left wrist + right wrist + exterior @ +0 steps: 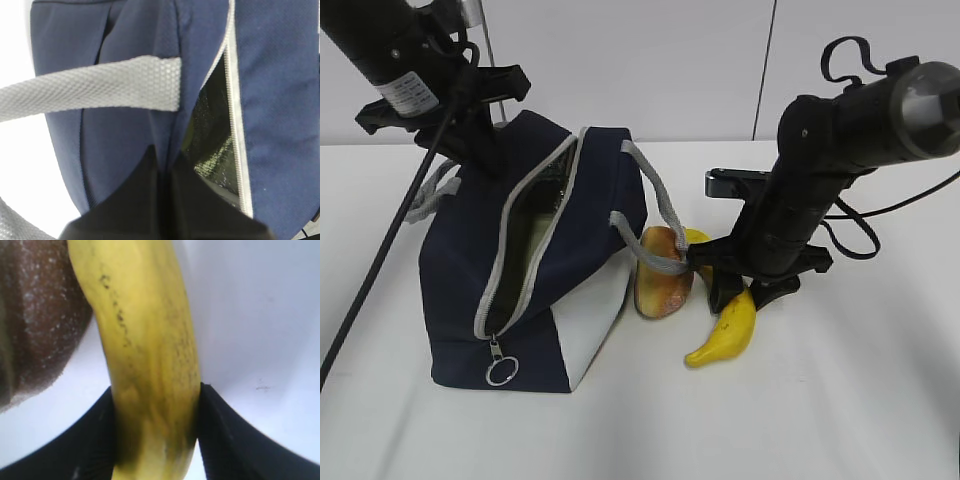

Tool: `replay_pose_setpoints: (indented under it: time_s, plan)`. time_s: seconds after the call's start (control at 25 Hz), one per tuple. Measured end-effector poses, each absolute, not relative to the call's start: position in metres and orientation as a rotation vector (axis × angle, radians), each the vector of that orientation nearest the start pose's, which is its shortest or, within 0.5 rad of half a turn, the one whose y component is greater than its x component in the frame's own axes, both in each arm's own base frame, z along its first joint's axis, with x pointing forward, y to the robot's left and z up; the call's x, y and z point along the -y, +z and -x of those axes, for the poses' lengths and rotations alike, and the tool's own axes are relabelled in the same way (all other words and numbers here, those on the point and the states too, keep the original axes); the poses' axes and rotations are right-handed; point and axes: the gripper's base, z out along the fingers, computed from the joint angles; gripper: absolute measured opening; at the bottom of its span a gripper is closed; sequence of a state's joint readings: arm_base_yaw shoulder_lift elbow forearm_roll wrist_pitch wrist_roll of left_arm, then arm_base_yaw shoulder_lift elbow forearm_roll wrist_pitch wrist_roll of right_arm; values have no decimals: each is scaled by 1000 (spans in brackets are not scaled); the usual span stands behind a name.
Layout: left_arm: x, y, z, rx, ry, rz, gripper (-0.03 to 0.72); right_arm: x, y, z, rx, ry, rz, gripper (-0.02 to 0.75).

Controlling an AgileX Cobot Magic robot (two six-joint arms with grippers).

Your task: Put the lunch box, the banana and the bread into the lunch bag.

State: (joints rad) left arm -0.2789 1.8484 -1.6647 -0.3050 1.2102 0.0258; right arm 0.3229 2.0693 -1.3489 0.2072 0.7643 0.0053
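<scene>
Nearest the exterior camera, the lunch bag (535,290) stood on the white table (860,400), its zipper open and the ring pull (501,372) hanging at the front. Beside it the bread (663,270) leaned on the bag's side, under a grey handle (655,215). Just right lay the banana (728,328), with the right gripper (745,290) down over it. At the left wrist, the left gripper (162,180) was pinched shut on the lunch bag's navy fabric beside the silver lining (212,135). At the right wrist, both black jaws touched the banana's sides, gripping it, the bread close by.
</scene>
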Motion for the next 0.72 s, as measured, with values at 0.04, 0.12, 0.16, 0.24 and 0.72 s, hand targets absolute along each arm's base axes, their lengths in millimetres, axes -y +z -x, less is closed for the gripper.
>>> replay_pose_setpoints:
  time_s: [0.04,0.12,0.16,0.24,0.72]
  plan:
    - [132,298,-368,-2861,-480,-337,-1,-140,136,-376,-2979,269,278,334]
    - [132,298,-368,-2861,-480,-337,-1,-140,143,-380,-2986,247,308,333]
    - [132,298,-368,-2861,-480,-337,-1,-138,148,-382,-2996,223,324,333]
    - [132,298,-368,-2861,-480,-337,-1,-135,162,-389,-2997,125,362,333]
    - [132,298,-368,-2861,-478,-337,-1,-119,310,-386,-2767,15,320,331]
